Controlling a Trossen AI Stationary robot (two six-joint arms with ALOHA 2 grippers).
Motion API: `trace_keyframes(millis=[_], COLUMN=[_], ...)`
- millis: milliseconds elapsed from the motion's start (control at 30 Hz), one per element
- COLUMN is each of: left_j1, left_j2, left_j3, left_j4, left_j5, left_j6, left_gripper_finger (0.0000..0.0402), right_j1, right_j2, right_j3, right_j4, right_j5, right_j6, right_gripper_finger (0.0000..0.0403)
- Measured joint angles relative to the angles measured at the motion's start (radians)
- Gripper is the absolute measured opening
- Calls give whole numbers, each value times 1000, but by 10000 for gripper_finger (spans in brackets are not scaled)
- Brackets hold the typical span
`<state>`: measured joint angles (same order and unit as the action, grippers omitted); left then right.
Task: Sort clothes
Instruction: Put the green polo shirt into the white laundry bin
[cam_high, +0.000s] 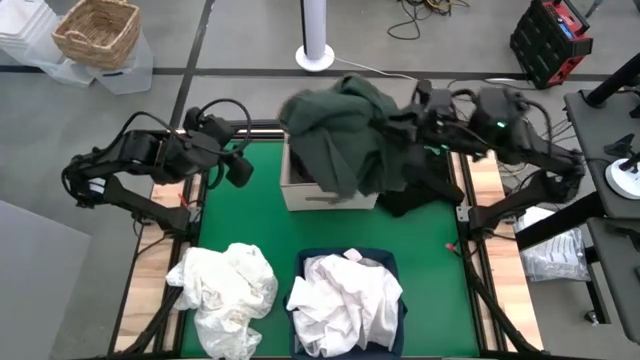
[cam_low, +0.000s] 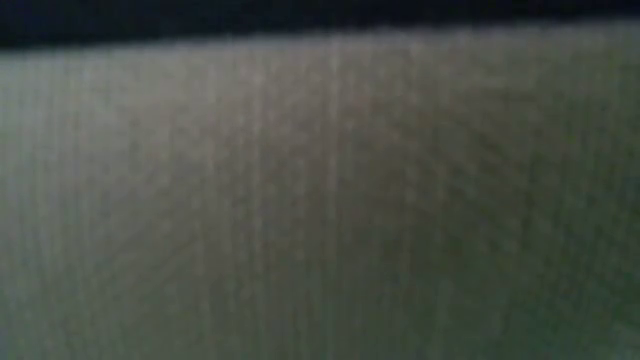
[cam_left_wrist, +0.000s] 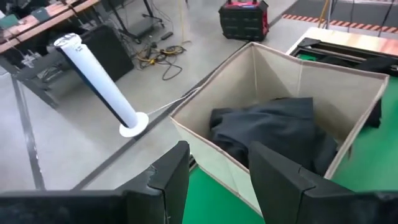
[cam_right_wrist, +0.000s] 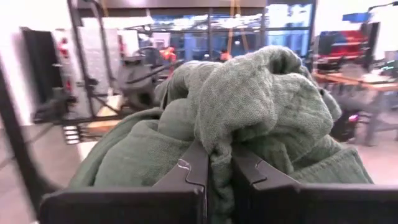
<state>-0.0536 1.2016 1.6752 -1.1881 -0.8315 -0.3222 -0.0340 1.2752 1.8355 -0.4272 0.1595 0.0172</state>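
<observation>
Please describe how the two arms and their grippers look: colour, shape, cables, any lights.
Both arms are black, with jointed links and looping black cables. The left gripper has two flat, angular dark fingers. The right gripper has the same dark fingers. A small green light glows on the right arm.

No text, label, brand, number or sign can be read anywhere in these views.
</observation>
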Motion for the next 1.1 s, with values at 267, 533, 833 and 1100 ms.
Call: trace_keyframes(millis=[267, 533, 833, 1100], left_j1=[0, 0, 0, 0], left_j2=[-43, -98, -124, -123], left_j3=[0, 0, 0, 0], left_j4=[-2, -4, -11, -37], left_j5=[-50, -103, -105, -105], left_j6=[7, 7, 7, 6], left_gripper_finger=[145, 145, 145, 145], right_j1=[-125, -188, -250, -301], right_j2=[195, 338, 461, 520], right_j3=[200, 316, 346, 344], right_j4=[-6, -5, -38, -220], right_j5=[11, 181, 291, 286], right_j6=[-50, -148, -164, -74], right_gripper_finger=[17, 17, 17, 17])
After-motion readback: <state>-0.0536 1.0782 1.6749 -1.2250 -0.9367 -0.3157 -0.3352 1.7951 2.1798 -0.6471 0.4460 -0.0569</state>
